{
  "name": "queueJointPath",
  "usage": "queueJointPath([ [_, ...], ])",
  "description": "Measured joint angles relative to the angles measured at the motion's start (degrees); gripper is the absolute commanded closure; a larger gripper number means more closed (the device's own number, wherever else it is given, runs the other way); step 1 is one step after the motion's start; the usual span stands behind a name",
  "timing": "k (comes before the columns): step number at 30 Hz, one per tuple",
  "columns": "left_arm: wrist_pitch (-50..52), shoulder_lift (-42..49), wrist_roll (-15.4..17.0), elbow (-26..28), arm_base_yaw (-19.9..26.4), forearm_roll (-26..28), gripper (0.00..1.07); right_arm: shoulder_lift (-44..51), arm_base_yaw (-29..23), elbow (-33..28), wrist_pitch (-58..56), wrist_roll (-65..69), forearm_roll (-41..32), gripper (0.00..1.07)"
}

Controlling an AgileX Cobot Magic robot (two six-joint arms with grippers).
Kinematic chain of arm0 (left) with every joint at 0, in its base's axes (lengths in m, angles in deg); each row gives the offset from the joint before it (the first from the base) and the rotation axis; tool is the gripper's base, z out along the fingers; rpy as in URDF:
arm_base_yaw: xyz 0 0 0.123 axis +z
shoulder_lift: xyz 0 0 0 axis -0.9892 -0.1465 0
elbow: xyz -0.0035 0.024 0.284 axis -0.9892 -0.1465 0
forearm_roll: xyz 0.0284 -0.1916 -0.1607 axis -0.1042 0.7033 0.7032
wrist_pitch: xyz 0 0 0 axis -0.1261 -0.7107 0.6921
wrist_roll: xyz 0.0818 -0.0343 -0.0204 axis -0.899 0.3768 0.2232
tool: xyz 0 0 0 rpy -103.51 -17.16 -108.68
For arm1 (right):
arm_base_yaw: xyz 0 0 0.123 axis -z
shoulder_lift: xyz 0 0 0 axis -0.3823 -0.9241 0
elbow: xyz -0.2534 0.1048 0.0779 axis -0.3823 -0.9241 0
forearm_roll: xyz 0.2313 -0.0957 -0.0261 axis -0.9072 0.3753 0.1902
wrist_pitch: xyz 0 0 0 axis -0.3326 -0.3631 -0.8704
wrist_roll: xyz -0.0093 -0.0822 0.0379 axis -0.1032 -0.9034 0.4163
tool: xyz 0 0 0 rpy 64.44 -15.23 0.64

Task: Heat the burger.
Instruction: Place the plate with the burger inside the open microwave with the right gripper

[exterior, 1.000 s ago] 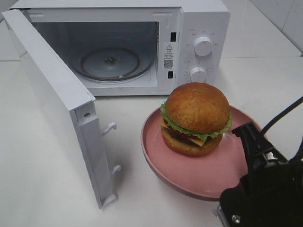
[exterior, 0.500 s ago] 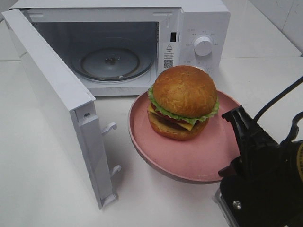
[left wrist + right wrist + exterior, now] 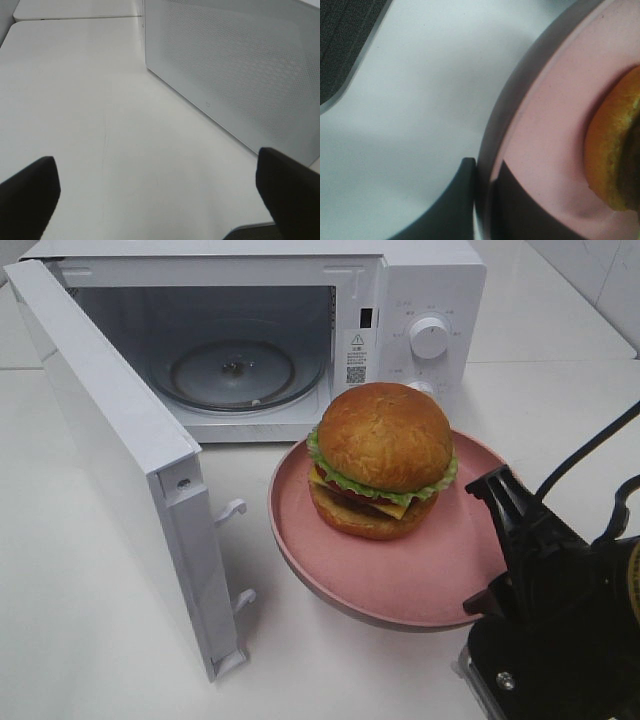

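The burger (image 3: 383, 460), with its golden bun, lettuce frill and cheese, stands on a round pink plate (image 3: 400, 575) held just off the white table in front of the microwave. My right gripper (image 3: 490, 488) is shut on the plate's right rim. In the right wrist view the right gripper (image 3: 482, 172) pinches that rim, one finger above and one below, with the plate (image 3: 555, 125) and the burger's bottom bun (image 3: 615, 150) beside it. My left gripper (image 3: 157, 195) is open over bare table, next to the microwave door (image 3: 240, 75), and holds nothing.
The white microwave (image 3: 420, 300) stands at the back. Its door (image 3: 120, 440) swings wide open to the left. A glass turntable (image 3: 235, 370) lies inside the cavity. Two control knobs (image 3: 428, 337) sit on its right panel, behind the burger.
The plate with the burger has moved left and toward the microwave opening, carried by my right gripper. Most of that shift came early. The left gripper stays open.
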State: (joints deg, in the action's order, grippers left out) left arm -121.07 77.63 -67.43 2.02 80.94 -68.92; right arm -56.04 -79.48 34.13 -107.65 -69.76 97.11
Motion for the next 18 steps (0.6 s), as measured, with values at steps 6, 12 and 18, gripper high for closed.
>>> queueJointPath([
  [6, 0.00, 0.00, 0.00, 0.00, 0.00, 0.00, 0.07, -1.32, 0.00, 0.00, 0.00, -0.52, 0.06, 1.07],
  [12, 0.00, 0.00, 0.00, 0.00, 0.00, 0.00, 0.07, -5.04, 0.00, 0.00, 1.60, -1.49, 0.06, 1.07],
  [18, 0.00, 0.00, 0.00, 0.00, 0.00, 0.00, 0.07, -7.05, 0.00, -0.11, 5.96, -1.26, 1.95, 1.07],
])
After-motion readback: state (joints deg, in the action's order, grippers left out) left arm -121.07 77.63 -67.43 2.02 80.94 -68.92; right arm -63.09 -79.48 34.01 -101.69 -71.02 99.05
